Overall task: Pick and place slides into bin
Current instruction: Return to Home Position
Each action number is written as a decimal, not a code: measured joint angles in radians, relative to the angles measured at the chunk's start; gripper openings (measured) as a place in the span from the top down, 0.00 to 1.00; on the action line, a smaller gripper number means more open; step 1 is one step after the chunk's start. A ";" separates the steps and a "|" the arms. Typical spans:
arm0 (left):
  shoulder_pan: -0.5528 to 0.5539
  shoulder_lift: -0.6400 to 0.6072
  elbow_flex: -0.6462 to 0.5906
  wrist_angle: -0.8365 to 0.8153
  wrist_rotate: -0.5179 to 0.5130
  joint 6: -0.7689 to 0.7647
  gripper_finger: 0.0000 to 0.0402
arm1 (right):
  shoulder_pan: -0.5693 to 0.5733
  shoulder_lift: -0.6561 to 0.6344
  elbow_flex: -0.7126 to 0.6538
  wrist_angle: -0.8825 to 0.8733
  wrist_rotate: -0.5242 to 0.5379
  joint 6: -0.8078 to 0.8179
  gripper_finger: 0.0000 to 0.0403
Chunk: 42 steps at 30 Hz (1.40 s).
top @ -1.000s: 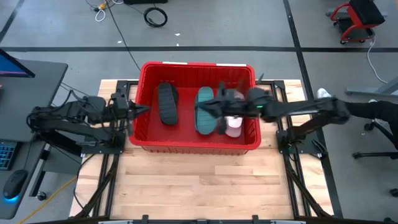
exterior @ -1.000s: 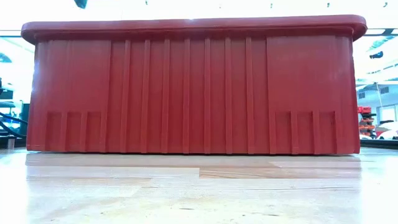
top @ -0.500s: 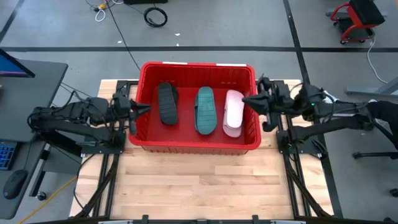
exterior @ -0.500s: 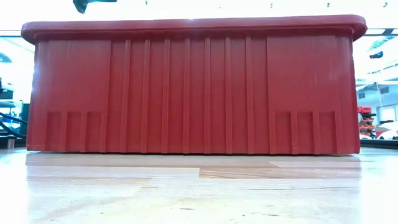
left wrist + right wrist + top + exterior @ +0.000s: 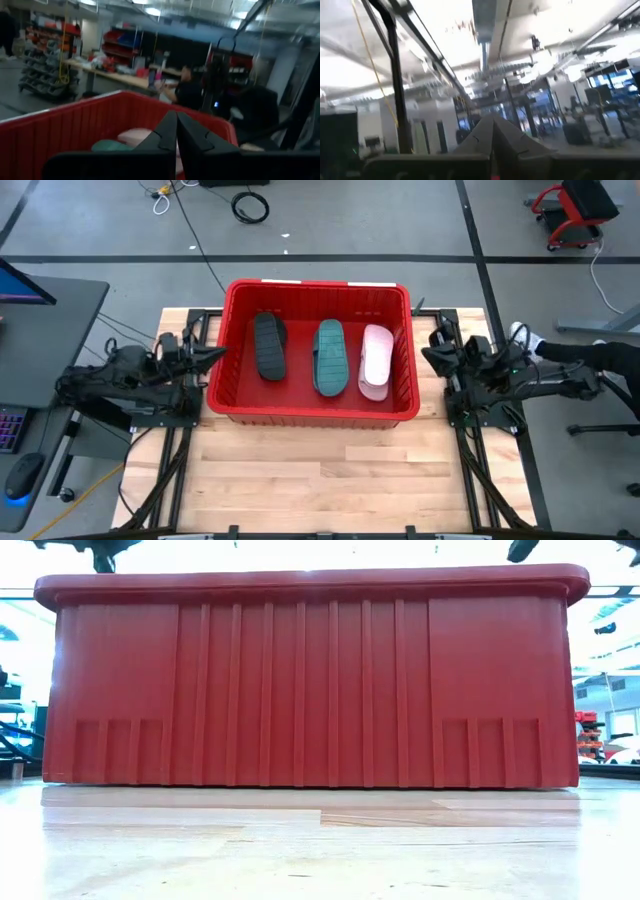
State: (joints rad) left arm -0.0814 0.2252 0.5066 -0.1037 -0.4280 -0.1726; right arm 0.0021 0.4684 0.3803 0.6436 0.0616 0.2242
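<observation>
Overhead: even, diffuse light on the pale wooden tabletop (image 5: 300, 470). The large red slotted plastic crate (image 5: 320, 284) casts only a faint, soft-edged shadow.
Table level: white glare from the room behind; crate wall backlit; pale sheen on the boards.
Left wrist: dim hall, bright ceiling lamps (image 5: 152, 11).
Right wrist: ceiling washed out by glare.

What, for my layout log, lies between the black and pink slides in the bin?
The teal green slide lies between them in the red bin, shown in the high view.
</observation>
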 joint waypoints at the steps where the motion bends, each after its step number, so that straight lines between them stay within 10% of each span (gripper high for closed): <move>1: 0.000 -0.029 -0.025 0.020 0.001 0.000 0.97 | 0.000 -0.018 -0.032 0.041 0.000 0.009 0.96; 10: 0.000 -0.220 -0.185 0.020 0.091 -0.034 0.97 | 0.000 -0.203 -0.370 0.480 0.013 0.036 0.96; 16: -0.001 -0.211 -0.254 -0.001 0.223 -0.077 0.98 | -0.001 -0.286 -0.349 0.324 0.002 -0.007 0.96; 25: 0.000 -0.223 -0.175 -0.161 0.150 0.026 0.95 | -0.002 -0.464 -0.371 0.193 -0.111 -0.020 0.96; 42: 0.000 -0.222 -0.237 -0.185 0.223 -0.014 0.98 | -0.002 -0.427 -0.371 -0.058 0.072 -0.188 0.97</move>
State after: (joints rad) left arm -0.0814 0.0029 0.2691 -0.2891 -0.2054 -0.1868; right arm 0.0002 0.0410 0.0097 0.5855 0.1336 0.0360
